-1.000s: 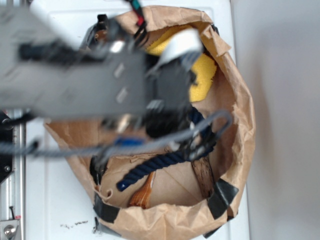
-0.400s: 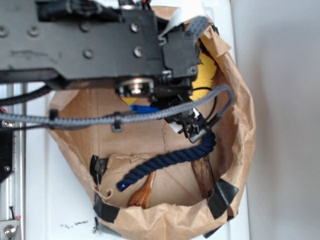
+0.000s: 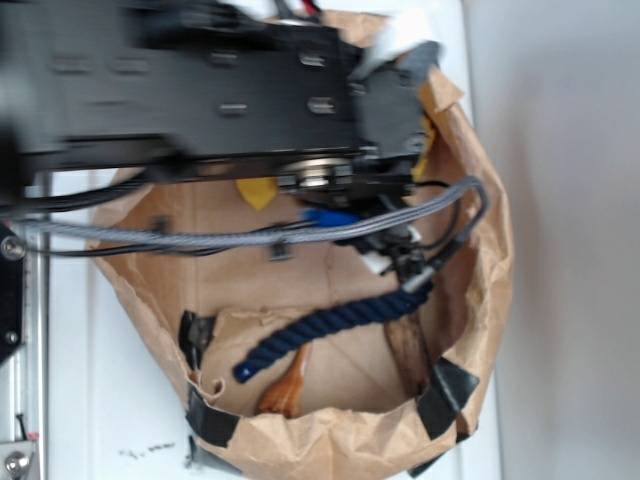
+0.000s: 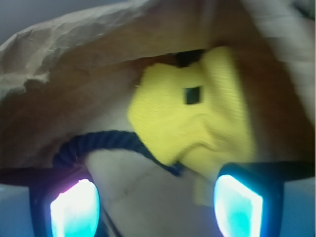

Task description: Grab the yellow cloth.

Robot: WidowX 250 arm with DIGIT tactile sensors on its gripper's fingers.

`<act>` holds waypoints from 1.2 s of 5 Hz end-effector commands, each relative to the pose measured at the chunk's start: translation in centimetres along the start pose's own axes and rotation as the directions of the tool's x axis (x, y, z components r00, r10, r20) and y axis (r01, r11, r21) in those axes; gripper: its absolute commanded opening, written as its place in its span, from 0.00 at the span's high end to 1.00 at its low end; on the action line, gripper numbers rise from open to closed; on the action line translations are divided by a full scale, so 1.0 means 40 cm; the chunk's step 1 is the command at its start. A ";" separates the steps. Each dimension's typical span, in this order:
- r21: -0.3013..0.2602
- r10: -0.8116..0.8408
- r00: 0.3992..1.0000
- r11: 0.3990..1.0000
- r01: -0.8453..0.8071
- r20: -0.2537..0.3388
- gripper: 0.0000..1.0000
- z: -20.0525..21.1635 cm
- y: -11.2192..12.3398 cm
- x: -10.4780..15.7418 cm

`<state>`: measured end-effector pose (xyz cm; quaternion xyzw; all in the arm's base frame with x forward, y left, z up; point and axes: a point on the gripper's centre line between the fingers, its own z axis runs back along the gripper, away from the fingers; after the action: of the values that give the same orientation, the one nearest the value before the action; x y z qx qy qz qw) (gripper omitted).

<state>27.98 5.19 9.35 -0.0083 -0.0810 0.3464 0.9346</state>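
Brown paper bag (image 3: pixel 480 300) held the yellow cloth (image 4: pixel 197 118) toward twelve o'clock and a navy rope (image 3: pixel 330 325) toward six, while the gripper (image 4: pixel 155 205) hung wide apart above, gripping nothing.

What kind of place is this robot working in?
Likely a lab test rig: a crumpled brown paper bag taped open on a white surface, holding a yellow cloth and a navy rope, with the open pincer above.

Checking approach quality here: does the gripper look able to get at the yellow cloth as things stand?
Probably yes. In the wrist view the gripper is open, the yellow cloth lies just ahead between its fingers, nothing covering it. The navy rope touches the cloth's lower edge and might get caught.
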 end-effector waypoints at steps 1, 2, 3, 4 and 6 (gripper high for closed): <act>-0.013 0.021 0.997 1.000 -0.021 0.075 0.00 -0.032 0.013 0.095; -0.011 0.054 0.995 0.999 -0.053 0.089 0.00 -0.039 0.040 0.122; -0.012 0.066 0.993 0.998 -0.065 0.095 0.00 -0.029 0.061 0.126; 0.030 0.106 0.983 0.993 -0.111 0.150 0.00 -0.005 0.081 0.115; 0.054 0.099 0.975 0.992 -0.111 0.197 0.00 0.003 0.141 0.092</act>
<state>27.25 10.03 7.04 0.0531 -0.1255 0.3868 0.9120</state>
